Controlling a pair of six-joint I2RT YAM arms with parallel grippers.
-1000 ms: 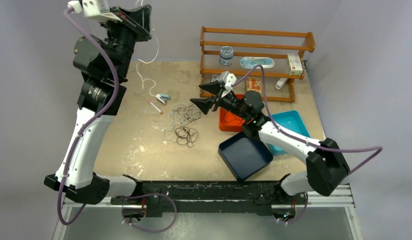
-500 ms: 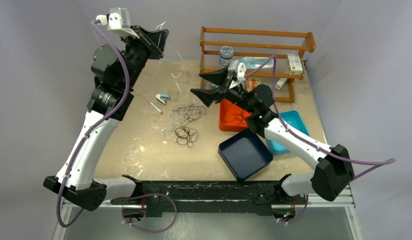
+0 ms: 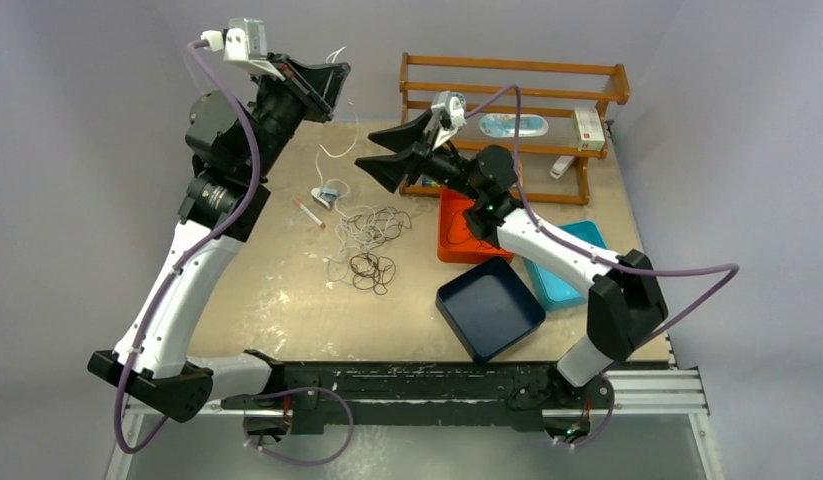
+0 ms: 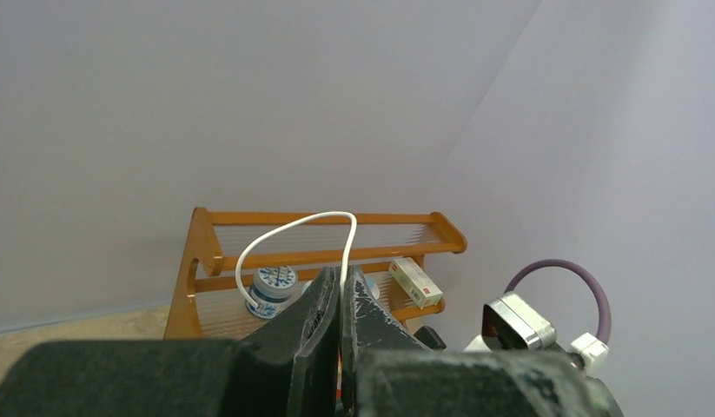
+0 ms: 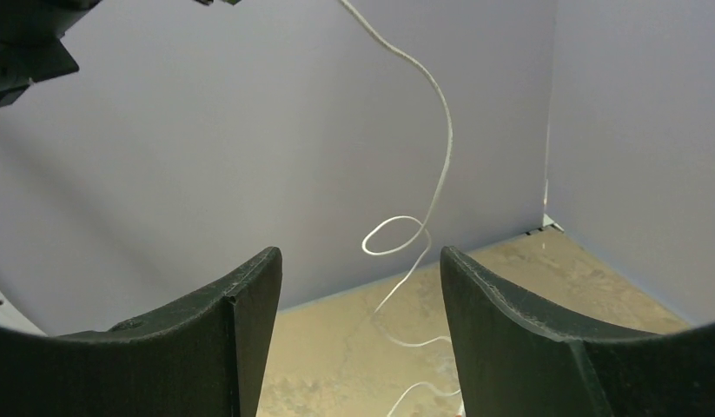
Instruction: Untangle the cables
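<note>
Cables (image 3: pixel 367 240) tangle beside the orange tray (image 3: pixel 445 245) holding dark wire (image 3: pixel 468 233); left claw (image 4: pixel 340 282) grips white cable (image 4: pixel 284 230), right claw (image 5: pixel 358 261) released.

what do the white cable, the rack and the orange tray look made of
White cable: likely plastic-sheathed wire, smooth and matt; it bends in soft loops yet holds an arch.
Rack: wood, seemingly varnished; warm brown slats with a slight sheen.
Orange tray: probably moulded plastic; one even bright colour all over, though the view is too small to be sure.
</note>
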